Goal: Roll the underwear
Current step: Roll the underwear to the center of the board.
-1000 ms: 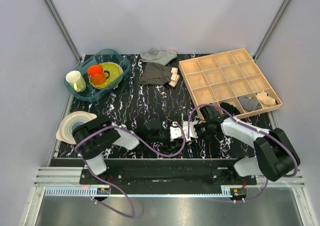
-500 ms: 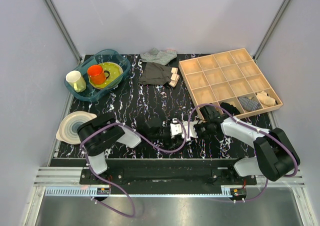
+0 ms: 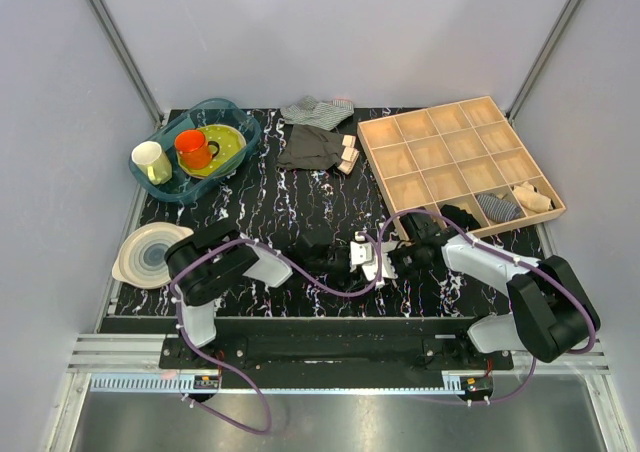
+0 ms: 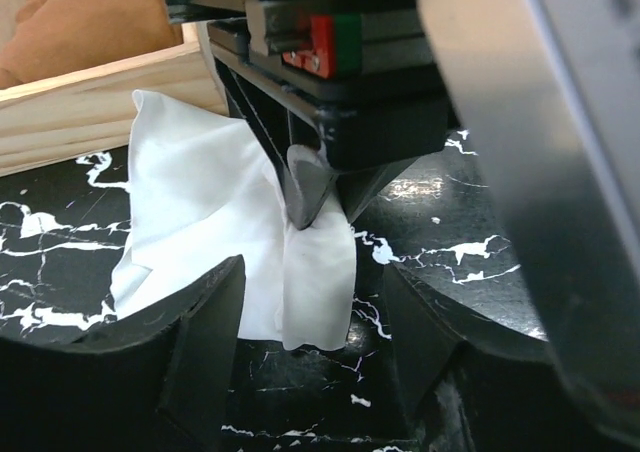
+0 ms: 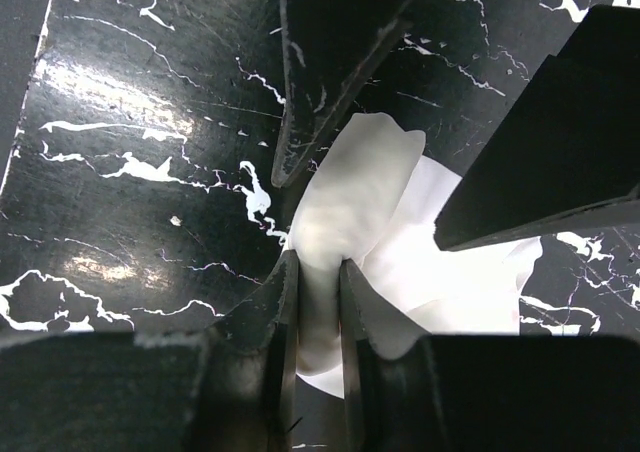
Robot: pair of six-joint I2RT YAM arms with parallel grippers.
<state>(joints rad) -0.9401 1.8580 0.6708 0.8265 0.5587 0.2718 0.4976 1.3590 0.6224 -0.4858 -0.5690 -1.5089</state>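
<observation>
- Step in hand, as I'm reading it: starting the roll. The small white thin-cloth underwear (image 4: 210, 222) is lying crumpled on the black marble-pattern desk (image 3: 250, 202), just in front of the wooden compartment tray (image 3: 432, 154), between the two arms.
- The right claw (image 5: 318, 267) is clenching a raised fold of the underwear, cloth sandwiched between its fingers.
- The left claw (image 4: 310, 297) is sitting released, its fingers straddling the near edge of the cloth and gripping nothing.
- The next move is calling for the left claw to be closing on the free edge and turning it over while the right is pinning the fold. The thin cloth is looking likely to slip or bunch.
- Counting now: one white underwear, two claws, one tray.
- In the tray — three rolled pieces, each in its own compartment.
- Also one dark grey garment (image 3: 310, 148), one grey-and-white striped cloth (image 3: 315, 110), one clear blue basin (image 3: 240, 122) and two mugs — orange mug (image 3: 193, 148) and cream mug (image 3: 151, 162).
</observation>
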